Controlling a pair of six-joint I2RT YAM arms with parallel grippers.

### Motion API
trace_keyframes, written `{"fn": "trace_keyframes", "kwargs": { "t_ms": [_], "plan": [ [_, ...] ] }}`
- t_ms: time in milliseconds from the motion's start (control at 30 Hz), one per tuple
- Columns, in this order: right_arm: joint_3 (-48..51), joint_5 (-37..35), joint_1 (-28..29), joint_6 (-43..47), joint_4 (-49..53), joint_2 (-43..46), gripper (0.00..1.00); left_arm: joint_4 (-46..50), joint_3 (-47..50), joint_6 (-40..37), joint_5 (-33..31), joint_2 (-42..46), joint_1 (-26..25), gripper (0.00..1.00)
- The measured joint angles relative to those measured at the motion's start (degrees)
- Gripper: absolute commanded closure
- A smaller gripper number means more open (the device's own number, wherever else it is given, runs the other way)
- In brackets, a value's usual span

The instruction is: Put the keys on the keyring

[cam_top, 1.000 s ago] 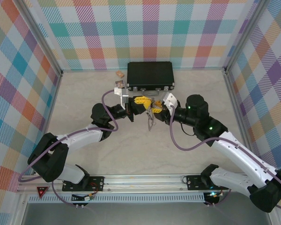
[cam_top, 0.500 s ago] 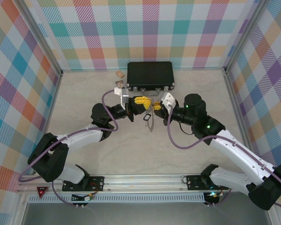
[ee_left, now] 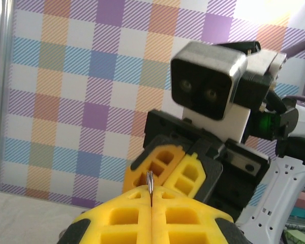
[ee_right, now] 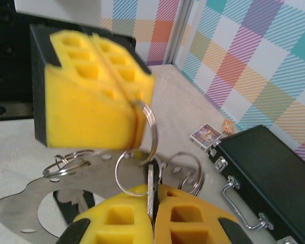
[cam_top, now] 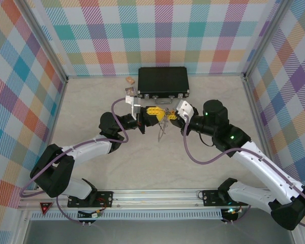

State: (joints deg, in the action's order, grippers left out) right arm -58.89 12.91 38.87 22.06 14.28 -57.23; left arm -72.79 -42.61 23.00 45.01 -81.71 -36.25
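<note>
**Spotter:** Biggest things first. What's out there?

**Operator:** There's the pale tabletop (cam_top: 157,170), with the black case (cam_top: 162,80) shut at its far side. My two arms meet nose to nose just in front of the case, raised off the surface.

**Spotter:** And the tools?

**Operator:** My left tool (cam_top: 152,111) is clamped, pads pressed tight on the keyring (ee_right: 28,195). It doesn't have the big grey hoop itself, though. It's pinching one small wire loop (ee_right: 155,129) on the rim. The hoop hangs beneath that pinch, between the two tools, with more little loops dangling along it. My right tool (ee_right: 151,208) is closed as well, gripping what looks like a key (ee_right: 151,188). The key sits edge-on between the yellow pads, right up against the held loop.

**Spotter:** How's it going to handle?

**Operator:** I'd say it's all light, stiff, slick metal. Hanging from one pinch point, the hoop will likely swing and twist with any nudge. The key is tiny and flat, so I reckon it could pivot or slip out of the pads. It's best held flat by its head, leaving the tag end free to thread. The wire loop looks springy, so I'd grip it away from its opening.
</note>
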Motion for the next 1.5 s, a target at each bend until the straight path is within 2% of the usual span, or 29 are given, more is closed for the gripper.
{"fn": "trace_keyframes", "kwargs": {
  "t_ms": [200,667,1300,1500],
  "plan": [
    [-2.62,0.24,-0.04,1.18,3.67,-1.6,1.0,-0.9,-0.42,0.39,1.03,-0.31,-0.02,1.0],
    [-2.62,-0.31,-0.04,2.1,4.9,0.07,1.0,-0.57,-0.42,-0.74,2.12,-1.95,-0.44,1.0],
    [-3.74,-3.13,0.0,4.48,8.68,1.01,1.0,6.21,0.07,-7.96,1.16,-1.36,-0.55,1.0],
    [-3.89,-3.85,0.0,4.59,9.4,1.03,1.0,6.91,0.15,-8.94,0.59,-1.36,-0.74,0.8]
  ]
}}
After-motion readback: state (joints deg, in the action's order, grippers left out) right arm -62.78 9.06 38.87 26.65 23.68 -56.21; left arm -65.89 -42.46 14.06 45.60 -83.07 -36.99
